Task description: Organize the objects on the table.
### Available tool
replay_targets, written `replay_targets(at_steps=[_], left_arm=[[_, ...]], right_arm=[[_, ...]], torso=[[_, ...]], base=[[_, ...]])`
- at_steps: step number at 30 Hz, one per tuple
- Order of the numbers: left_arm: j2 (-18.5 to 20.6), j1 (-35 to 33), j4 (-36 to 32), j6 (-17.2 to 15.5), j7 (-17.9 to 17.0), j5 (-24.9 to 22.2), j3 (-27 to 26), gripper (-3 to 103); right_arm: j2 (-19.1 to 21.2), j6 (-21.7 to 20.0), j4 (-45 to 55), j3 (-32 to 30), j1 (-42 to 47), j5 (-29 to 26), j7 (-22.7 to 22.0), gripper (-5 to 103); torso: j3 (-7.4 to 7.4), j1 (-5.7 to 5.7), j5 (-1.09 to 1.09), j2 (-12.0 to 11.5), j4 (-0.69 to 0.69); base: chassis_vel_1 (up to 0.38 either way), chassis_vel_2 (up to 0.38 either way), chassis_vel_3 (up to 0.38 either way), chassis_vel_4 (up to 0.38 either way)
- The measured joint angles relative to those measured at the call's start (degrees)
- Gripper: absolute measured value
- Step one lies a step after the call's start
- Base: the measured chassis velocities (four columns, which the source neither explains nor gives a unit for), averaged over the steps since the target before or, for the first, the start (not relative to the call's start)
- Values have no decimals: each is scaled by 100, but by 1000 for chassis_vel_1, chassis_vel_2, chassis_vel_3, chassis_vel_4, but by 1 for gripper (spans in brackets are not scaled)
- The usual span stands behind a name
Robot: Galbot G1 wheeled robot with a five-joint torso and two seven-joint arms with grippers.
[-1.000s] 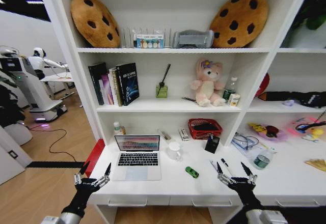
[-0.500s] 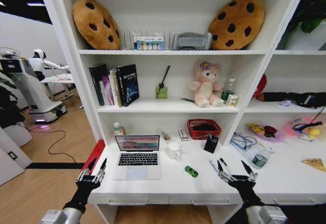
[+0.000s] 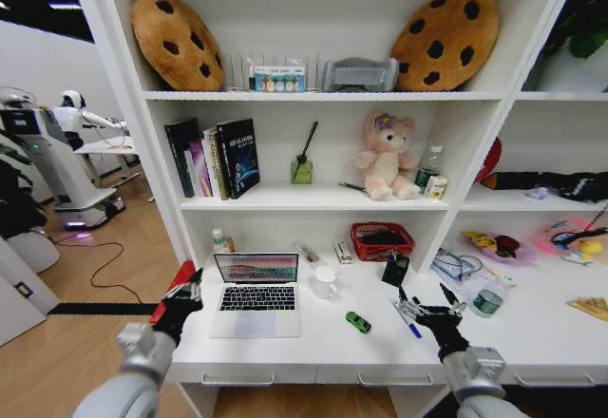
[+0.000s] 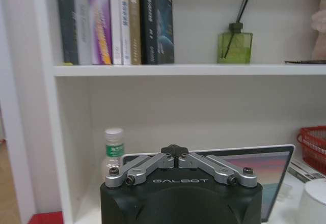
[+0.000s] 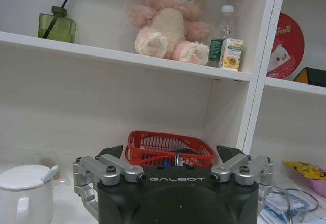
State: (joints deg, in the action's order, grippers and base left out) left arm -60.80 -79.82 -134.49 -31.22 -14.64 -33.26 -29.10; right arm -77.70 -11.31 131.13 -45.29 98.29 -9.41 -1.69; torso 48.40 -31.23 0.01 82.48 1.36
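On the white table an open silver laptop stands at the left, its screen in the left wrist view behind that gripper. To its right lie a tiny green toy car and dark pens, and farther right stands a clear bottle with a green label. My left gripper is shut and empty by the table's left edge, beside the laptop. My right gripper is open just above the pens, holding nothing.
A white mug, a black item and a red mesh basket sit at the back of the table. A small bottle stands behind the laptop. Shelves with books and a pink plush bear rise above.
Both arms have reached forward over the table. The left gripper has gone from open to shut beside the laptop. The right gripper, still open, now hangs over the pens.
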Motion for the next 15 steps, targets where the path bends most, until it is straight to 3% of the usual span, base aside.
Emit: replay_targets(at_steps=[1, 5, 7, 8, 10, 12, 15], left_arm=[[200, 518, 174, -249, -249, -407, 315, 0], [414, 1311, 551, -438, -467, -936, 758, 0], [532, 2204, 1105, -530, -581, -1391, 1290, 0], [532, 2204, 1105, -530, -581, -1391, 1290, 0], [549, 2984, 1611, -600, -584, -1666, 1803, 0], [554, 3274, 1781, -641, -589, -1734, 1984, 0], [614, 4011, 2147, -993, -960, -2180, 2527, 0]], right_arm=[[42, -2, -62, -1, -38, -13, 24, 100], [108, 0, -155, -6, -129, -66, 49, 100], [214, 2, -287, -9, -286, -141, 70, 100], [214, 2, -287, -9, -286, -141, 70, 100], [262, 13, -414, -2, -347, -179, 94, 100], [265, 31, -465, -2, -350, -182, 98, 100], [251, 101, -589, -30, -293, -185, 103, 100]], torso=[[0, 0, -3, 1, 0], [0, 0, 0, 0, 0], [0, -1, -1, 0, -2], [0, -1, -1, 0, -2], [0, -1, -2, 0, -3], [0, -1, -1, 0, -1], [0, -1, 0, 0, -1]], base=[[0, 0, 0, 0], [0, 0, 0, 0], [0, 0, 0, 0], [0, 0, 0, 0], [0, 0, 0, 0], [0, 0, 0, 0], [0, 0, 0, 0]])
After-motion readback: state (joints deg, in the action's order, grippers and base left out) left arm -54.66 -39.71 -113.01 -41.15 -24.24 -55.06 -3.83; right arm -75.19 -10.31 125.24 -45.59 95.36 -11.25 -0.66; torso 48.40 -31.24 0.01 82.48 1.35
